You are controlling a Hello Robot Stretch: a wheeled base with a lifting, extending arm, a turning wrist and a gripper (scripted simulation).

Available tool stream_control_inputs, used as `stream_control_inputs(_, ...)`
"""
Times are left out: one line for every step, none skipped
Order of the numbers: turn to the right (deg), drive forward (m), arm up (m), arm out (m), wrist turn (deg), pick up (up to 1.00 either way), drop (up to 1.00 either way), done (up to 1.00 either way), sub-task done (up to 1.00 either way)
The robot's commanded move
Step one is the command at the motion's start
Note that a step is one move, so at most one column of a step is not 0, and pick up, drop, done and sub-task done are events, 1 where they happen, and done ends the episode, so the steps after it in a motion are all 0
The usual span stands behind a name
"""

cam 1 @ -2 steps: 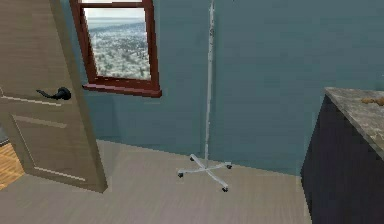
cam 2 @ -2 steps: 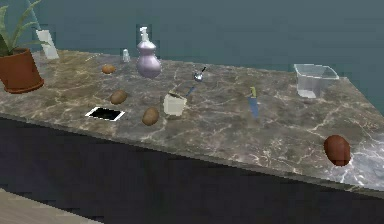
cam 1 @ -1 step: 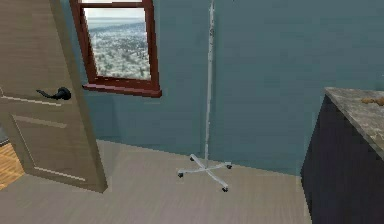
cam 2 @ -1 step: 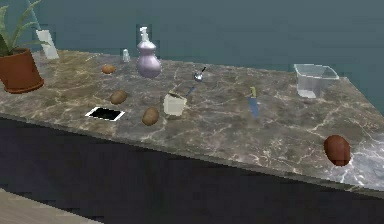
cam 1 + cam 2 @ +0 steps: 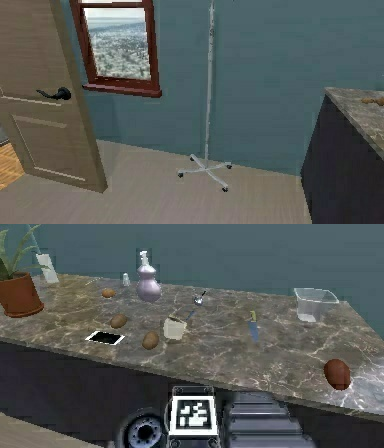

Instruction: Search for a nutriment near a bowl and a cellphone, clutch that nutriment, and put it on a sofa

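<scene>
Starting at the arm side view's bottom edge, the hand [image 5: 150, 428] is seen as dark gear left of a white marked square [image 5: 192, 414]. Its far end cannot be made out, so whether anything is held cannot be told. Just beyond it a marble-topped bench [image 5: 230, 359] is spread across the view. Nearest on it, a brown lump [image 5: 151, 340], likely the nutriment, is set between a flat cellphone [image 5: 105, 338] and a small white cup [image 5: 175, 327]. A second brown lump [image 5: 118, 321] is placed just behind the cellphone, and a smaller one [image 5: 107, 293] farther back. A purple bottle [image 5: 148, 282], a small shaker [image 5: 125, 279] and a spoon [image 5: 198, 299] are ranged toward the wall. A potted plant [image 5: 20, 289] is found at the far left. To the right a thin bluish utensil [image 5: 254, 327], a clear tub [image 5: 316, 304] and a reddish-brown rounded thing [image 5: 338, 374] are seen, well apart from the cellphone. In the forward view a wooden door [image 5: 45, 110], a red-framed window [image 5: 118, 45] and a white wheeled stand [image 5: 206, 150] are shown against a teal wall.
</scene>
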Motion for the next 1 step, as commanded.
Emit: stream_control_inputs(0.0,0.0,0.0,0.44,0.0,0.0,0.0,0.0,0.0)
